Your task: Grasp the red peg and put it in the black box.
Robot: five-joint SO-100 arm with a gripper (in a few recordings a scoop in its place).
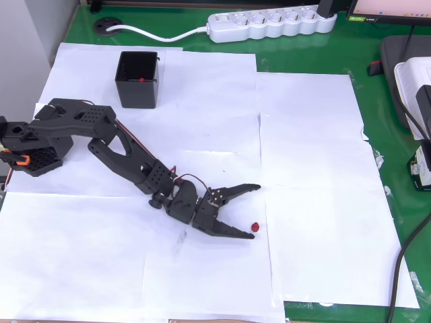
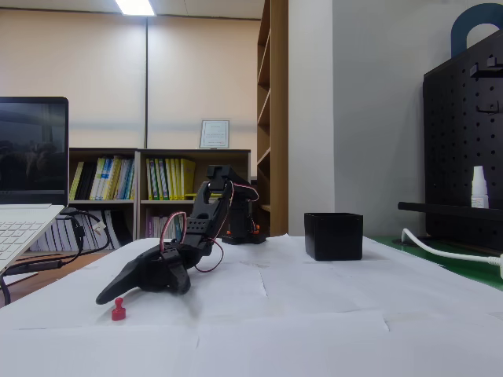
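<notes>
My gripper (image 1: 250, 212) is spread open just short of the red peg (image 1: 255, 227) near the table's front edge, so I'd nudge forward till it's centred between the jaws, then squeeze.

Place: we see an office.
Evidence: bookshelves (image 2: 161, 179) at 9 o'clock, laptop (image 2: 27, 184), power strip (image 1: 271, 23) at 12 o'clock.

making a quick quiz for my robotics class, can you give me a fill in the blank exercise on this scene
1. The red peg lies on white ____.
2. The jaws of the gripper stand ____, with the peg just off their tips.
3. The black box stands ____ on the table, far from the peg.
4. In the overhead view a white ____ strip lies along the top edge.

Missing words: paper; open; upright; power
</notes>
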